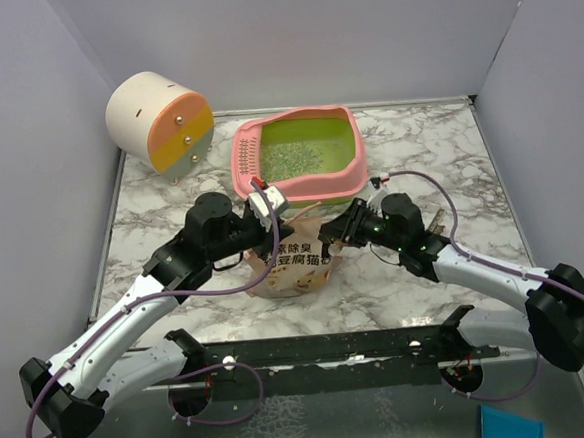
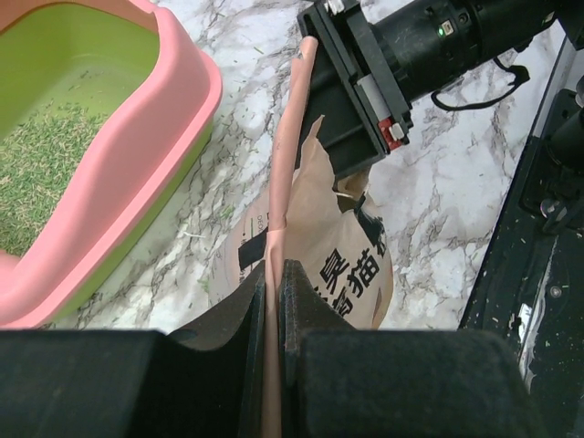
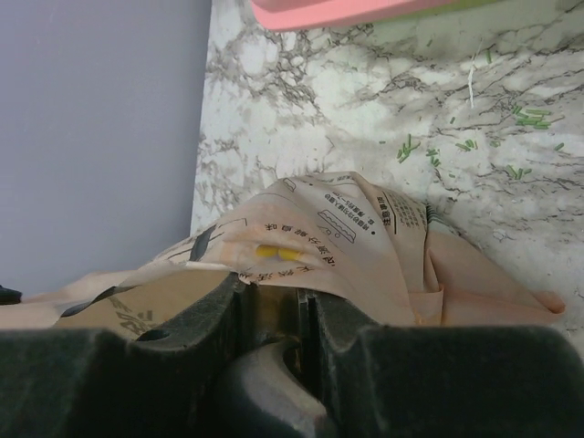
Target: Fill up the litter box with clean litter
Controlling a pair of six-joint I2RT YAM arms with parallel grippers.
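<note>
Seen from above, the litter box (image 1: 301, 186) sits at twelve o'clock on a white marble-patterned table (image 1: 423, 155), near the back wall. It is a pink tray with a lime-green basin and a slotted pink sieve section (image 1: 248, 158) at its nine o'clock end. A thin, patchy layer of clean litter (image 1: 303, 158), pale green-grey granules, lies in the basin. Bare green shows around it.

At six o'clock from the box, just beside its front wall, is a beige pouch (image 1: 293, 267) printed with dark Chinese characters, among them 除臭 and 豆腐猫. The left gripper (image 1: 268, 203) pinches the pouch's pink top edge at its ten o'clock corner. The right gripper (image 1: 335, 232) holds a scoop in the pouch's open mouth at the two o'clock side.

A few stray granules (image 3: 465, 144) lie on the marble. A cream-and-orange cylinder (image 1: 160, 121) lies tilted at ten o'clock.
</note>
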